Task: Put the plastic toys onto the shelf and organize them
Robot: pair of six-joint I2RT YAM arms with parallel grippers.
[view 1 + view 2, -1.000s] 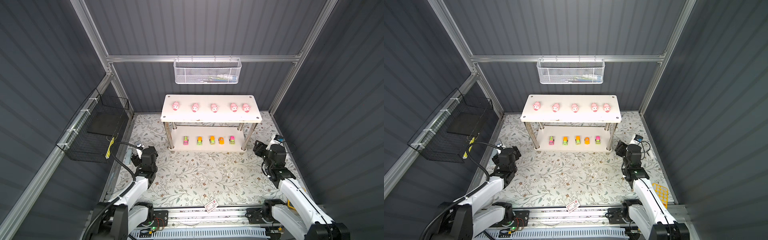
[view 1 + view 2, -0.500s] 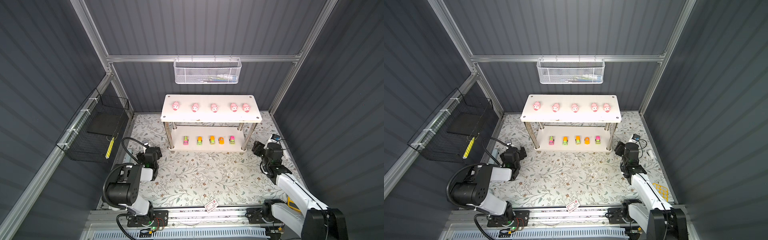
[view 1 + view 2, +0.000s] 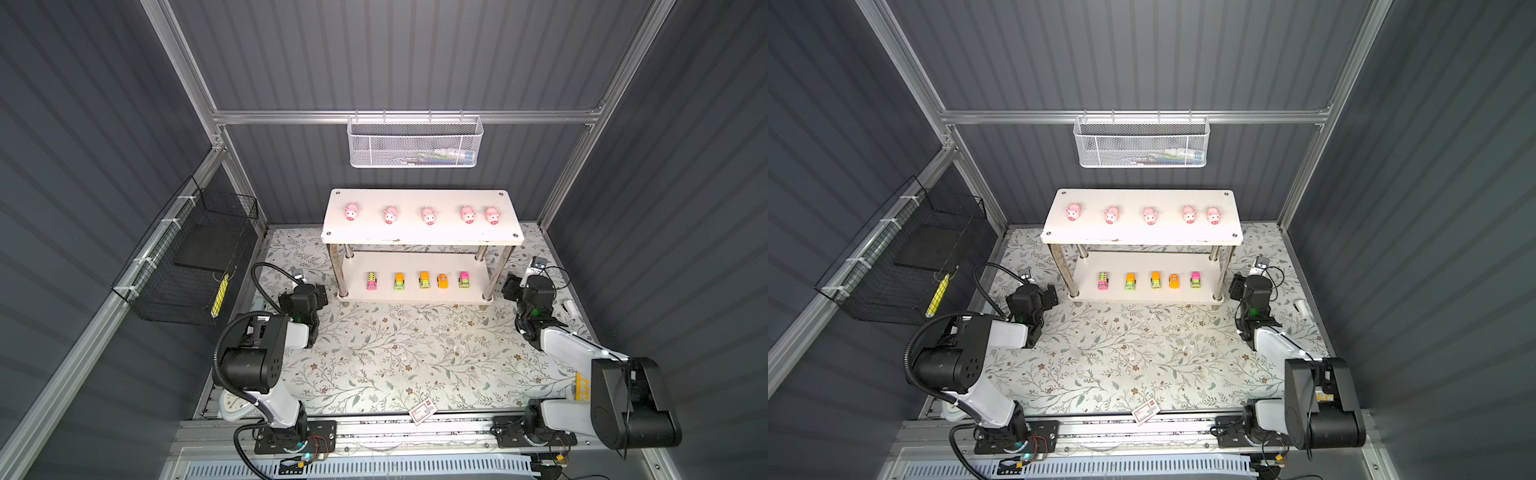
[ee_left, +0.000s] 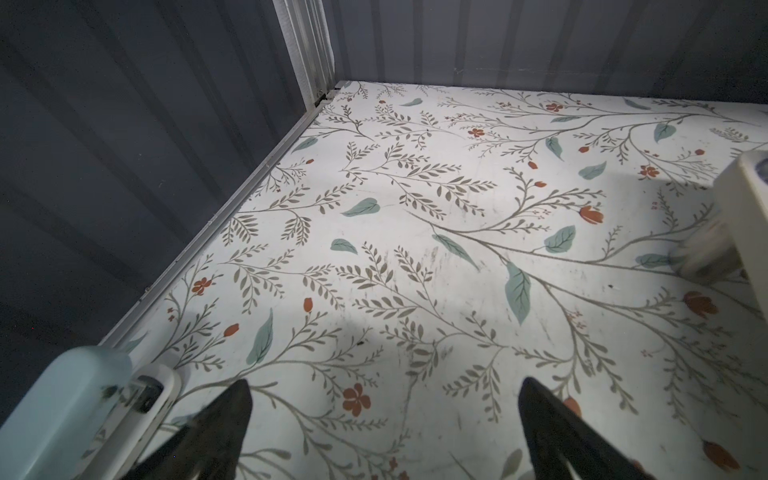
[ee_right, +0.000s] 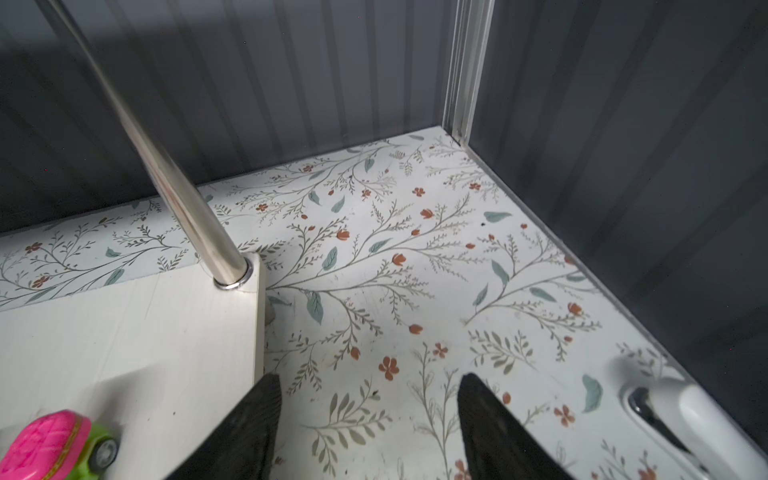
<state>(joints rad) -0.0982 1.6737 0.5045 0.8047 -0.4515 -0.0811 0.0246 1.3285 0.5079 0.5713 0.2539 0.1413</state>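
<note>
Five pigs (image 3: 428,216) on the top board of the shelf (image 3: 415,233), five cars (image 3: 424,280) on the lower.
Left gripper (image 4: 386,399) spread wide, empty, over bare floral mat (image 3: 395,353) off the shelf's left end. Right gripper (image 5: 370,386) half spread, empty, just beside the lower board's right corner; metal post (image 5: 187,208) and pink car (image 5: 50,440) close by. Card (image 3: 422,412) at front edge; black wire basket (image 3: 183,266) left, white mesh basket (image 3: 415,145) rear.
</note>
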